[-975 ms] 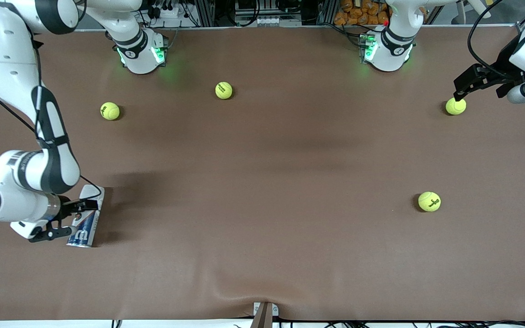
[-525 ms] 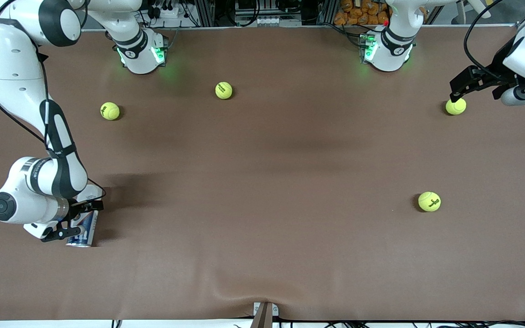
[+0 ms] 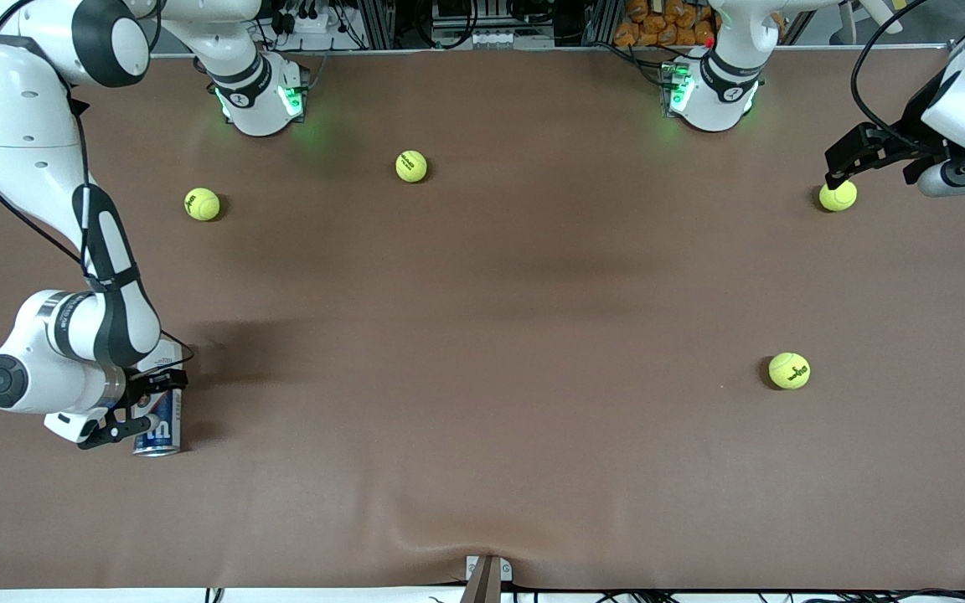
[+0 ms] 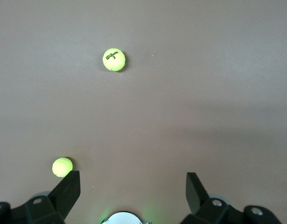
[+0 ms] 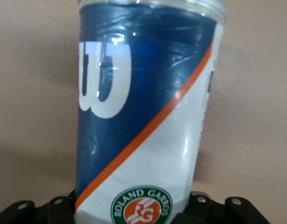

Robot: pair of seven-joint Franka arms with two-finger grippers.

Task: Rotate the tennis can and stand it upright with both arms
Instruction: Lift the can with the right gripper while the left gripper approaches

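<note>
The tennis can (image 3: 160, 429) lies on the brown table near the right arm's end, its silver-rimmed end toward the front camera. My right gripper (image 3: 144, 409) is shut across the can's body, one finger on each side. In the right wrist view the tennis can (image 5: 143, 116) fills the picture, showing dark blue with a white "W", an orange stripe and a round green badge, and the fingers show along the bottom edge. My left gripper (image 3: 844, 161) waits open over the table's edge at the left arm's end, high above a tennis ball (image 3: 838, 195). In its own view the left gripper (image 4: 130, 189) holds nothing.
Three more tennis balls lie loose on the table: one (image 3: 202, 203) and another (image 3: 411, 166) toward the arms' bases, and a third (image 3: 789, 370) nearer the front camera. The left wrist view shows two balls (image 4: 114, 59) (image 4: 62, 166).
My right gripper's fingers have closed onto the tennis can, and the can has shifted slightly so more of its "W" shows. The left gripper has drifted a little.
</note>
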